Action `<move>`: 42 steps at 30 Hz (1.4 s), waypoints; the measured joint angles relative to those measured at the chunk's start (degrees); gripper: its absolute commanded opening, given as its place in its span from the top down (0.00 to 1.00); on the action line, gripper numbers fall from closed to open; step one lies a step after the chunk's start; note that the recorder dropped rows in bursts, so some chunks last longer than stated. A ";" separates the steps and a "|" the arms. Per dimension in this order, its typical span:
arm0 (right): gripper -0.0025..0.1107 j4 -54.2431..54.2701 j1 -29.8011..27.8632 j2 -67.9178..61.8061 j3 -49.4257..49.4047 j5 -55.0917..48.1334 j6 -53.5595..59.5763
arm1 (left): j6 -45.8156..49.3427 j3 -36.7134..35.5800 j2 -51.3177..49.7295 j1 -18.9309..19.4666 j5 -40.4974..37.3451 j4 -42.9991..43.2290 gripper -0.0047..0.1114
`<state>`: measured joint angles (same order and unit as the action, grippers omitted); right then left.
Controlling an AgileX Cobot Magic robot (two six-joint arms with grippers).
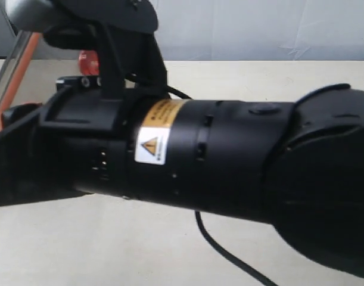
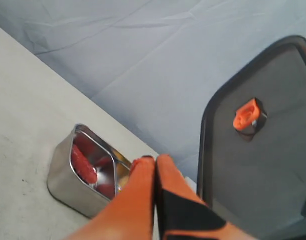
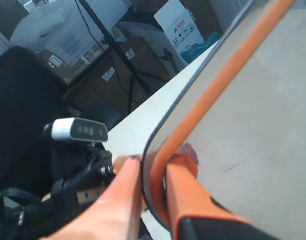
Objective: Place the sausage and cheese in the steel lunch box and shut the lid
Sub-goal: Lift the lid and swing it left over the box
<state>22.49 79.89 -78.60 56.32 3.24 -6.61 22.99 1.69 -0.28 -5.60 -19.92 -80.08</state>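
One black arm (image 1: 229, 161) fills exterior view, hides most of worktop (image 1: 110, 244). Lid (image 2: 263, 165) held tilted, off worktop; right pincer (image 3: 158, 162) nearly closed, clamped on its rim over orange seal (image 3: 228, 70). Steel lunch box (image 2: 67, 182) sits open near worktop edge by pale backdrop. Left pincer (image 2: 155, 162) fully closed, holds nothing. Sausage (image 2: 83, 165) lies inside box, in compartment at visible end. Orange valve tab (image 2: 246, 114) at lid centre

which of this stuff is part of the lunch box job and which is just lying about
Job: lunch box; sausage inside it; lid, gripped at its edge by the right pincer; cheese not made out.
Lying about: cable; boxes; tripod.
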 measured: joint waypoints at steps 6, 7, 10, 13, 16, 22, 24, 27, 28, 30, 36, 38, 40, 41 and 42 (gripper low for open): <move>0.99 1.85 0.10 -4.49 5.06 0.43 0.00 | 10.16 0.00 0.07 0.00 -9.04 -2.18 0.82; 0.99 1.85 0.10 -5.03 5.73 0.43 0.00 | 12.32 0.00 0.07 0.00 -10.34 -3.10 0.76; 0.99 1.99 0.10 -6.45 6.75 0.43 0.00 | 20.33 0.00 0.07 0.00 -13.88 -7.91 0.60; 0.99 1.99 0.10 -7.09 6.95 0.43 0.00 | 29.99 0.00 0.07 0.00 -15.20 -12.87 0.48; 0.99 1.99 0.10 -7.09 6.95 0.43 0.00 | 37.94 0.00 0.07 0.00 -15.21 -17.27 0.46; 0.99 2.57 4.12 -8.60 7.09 4.81 0.00 | 46.37 0.00 0.07 0.00 -10.61 -18.92 0.55; 0.99 2.66 6.44 -9.68 7.09 7.07 0.00 | 48.73 0.00 0.07 0.00 -10.61 -18.92 0.76; 0.99 3.21 7.38 -10.64 7.09 8.50 0.21 | 52.96 0.15 0.07 0.00 -12.24 -18.92 0.96; 0.98 3.21 7.38 -10.51 7.09 8.50 0.36 | 54.90 0.37 0.07 0.00 -12.04 -18.96 0.96; 0.98 3.11 6.89 -9.44 7.09 7.25 0.45 | 60.11 1.23 0.07 0.00 -10.99 -18.86 0.96; 0.95 3.37 0.22 -2.82 8.02 -8.42 0.21 | 75.28 6.01 -0.03 0.00 -7.28 -14.68 0.96; 0.81 3.26 -3.07 -1.01 7.67 -14.22 0.21 | 75.39 9.14 -0.03 0.00 -2.23 -12.72 0.96; 0.61 2.53 -4.94 0.22 7.52 -17.48 0.21 | 75.39 11.58 -0.03 0.00 1.04 -7.03 0.96; 0.53 1.50 -5.40 0.58 7.52 -19.02 0.21 | 75.39 12.53 -0.03 0.00 1.42 -3.97 0.96; 0.48 0.10 -6.07 0.79 7.52 -20.65 0.21 | 75.39 13.13 -0.03 0.00 1.42 -0.89 0.96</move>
<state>22.59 73.82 -77.81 63.85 -17.41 -6.40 98.38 14.82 -0.31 -5.60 -18.50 -80.97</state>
